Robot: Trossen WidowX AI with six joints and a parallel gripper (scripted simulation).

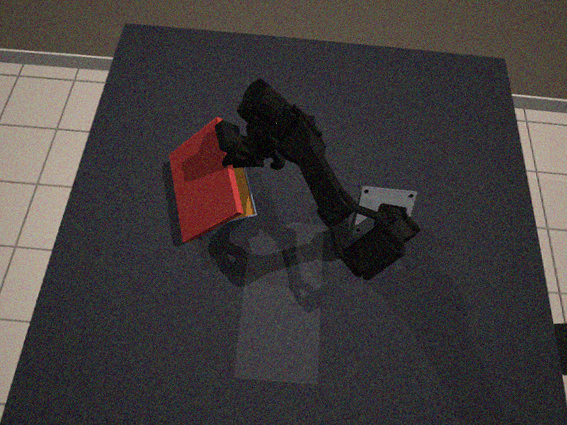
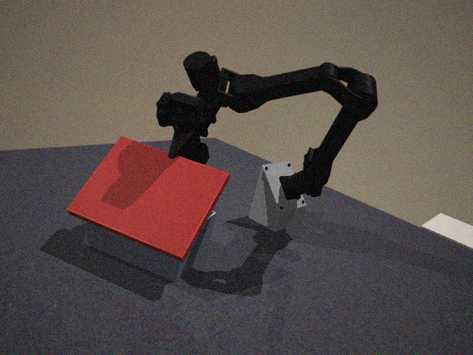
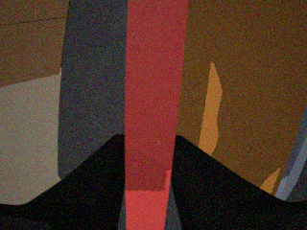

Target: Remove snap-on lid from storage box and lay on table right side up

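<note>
Along its raised edge, the red lid (image 1: 204,197) (image 2: 164,194) (image 3: 153,86) is pinched in the gripper (image 1: 223,145) (image 2: 183,155) (image 3: 148,145); lifting should stay slow, sparing the box (image 1: 245,193) (image 2: 129,250) (image 3: 240,86) any sideways drag.

— Where does the flat red rectangular lid (image 1: 201,191) sit?
— Toward the dark blue-grey table's (image 1: 416,347) left edge, nearer its upper-left corner than its lower-left one.
— And what shows past it?
— A strip of orange-brown interior with a thin pale rim, part of the storage box (image 1: 245,193), along the lid's right side.
— The black gripper (image 1: 222,145)?
— At the lid's upper-right part, closed on its edge.
— The arm's mount?
— A light grey plate with dark holes (image 1: 391,197), between the lid and the table's right edge, partly covered by the black jointed arm (image 1: 322,180).
</note>
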